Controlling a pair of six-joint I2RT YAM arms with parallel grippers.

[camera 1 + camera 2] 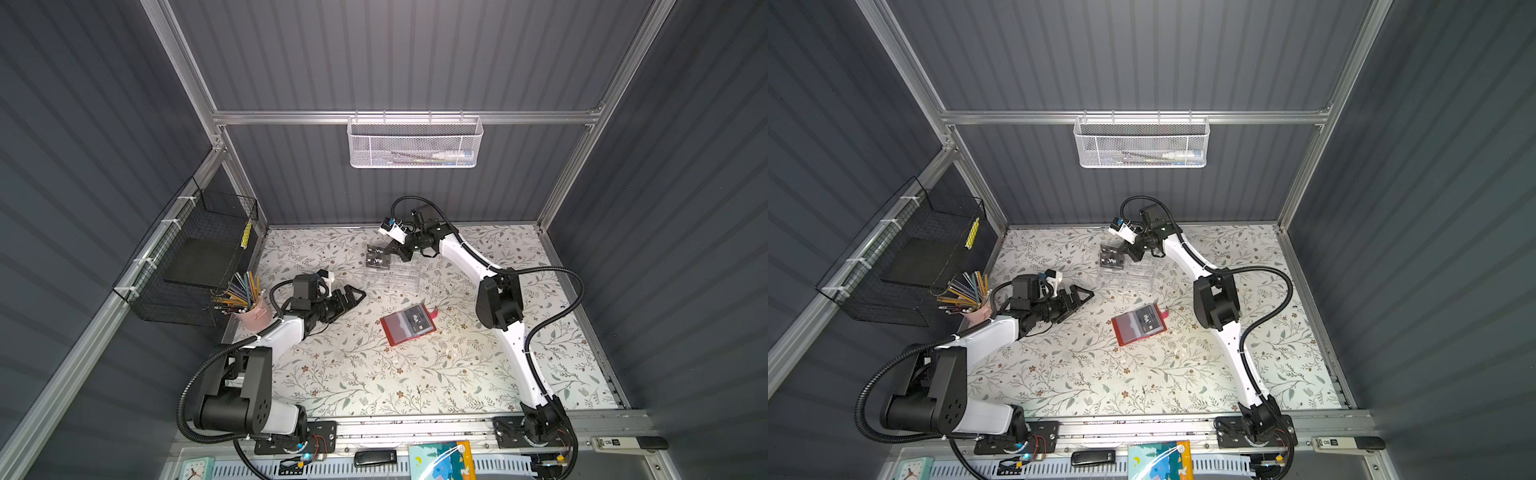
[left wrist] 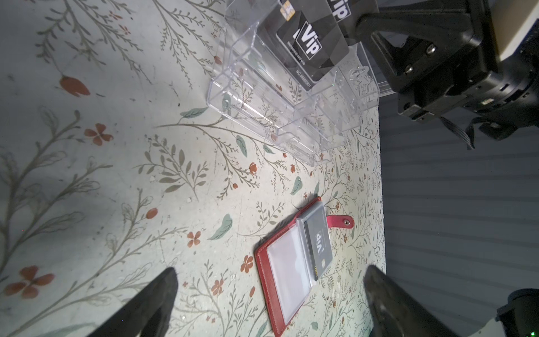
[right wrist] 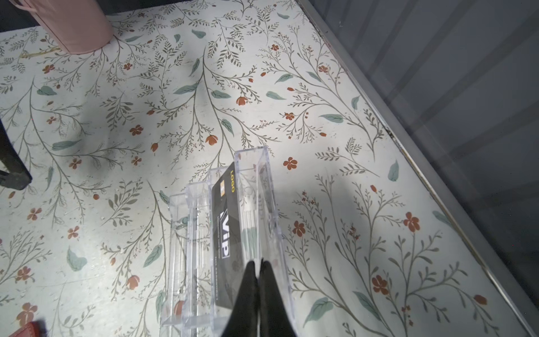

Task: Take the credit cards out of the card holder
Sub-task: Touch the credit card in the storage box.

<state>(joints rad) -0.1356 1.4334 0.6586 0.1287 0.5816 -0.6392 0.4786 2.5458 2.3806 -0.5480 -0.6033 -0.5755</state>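
**One card in the holder, two in the organizer**

Along the near rail lie a small clock (image 1: 195,469), a black stick (image 1: 375,458) and a colourful book (image 1: 442,459). Beyond them is the floral table (image 1: 374,374).

The red card holder (image 1: 392,334) lies open and flat near the table's middle, a little right of centre and turned at an angle. Its strap tab (image 1: 434,311) points far-right. One black credit card (image 1: 417,320) with white "Vip" lettering sits in the clear sleeve on the tab side, under the plastic.

The left gripper (image 1: 355,296) is left of the holder and slightly farther back, apart from it. Its jaws are spread wide and hold nothing. In the left wrist view both fingertips (image 2: 163,291) frame the holder without touching it. At the table's left edge stands a pink cup (image 1: 253,316) full of pencils, and a black wire basket (image 1: 199,257) hangs on the left wall behind it.

Farther back stands the clear organizer (image 1: 395,276), where two more credit cards (image 1: 378,261) stand in the far slots, one behind the other. The right gripper (image 3: 258,271) is over the organizer's far end. Its fingertips are pressed together, just beside a standing card. Whether they touch a card cannot be told.

A white mesh basket (image 1: 413,143) hangs on the far wall.
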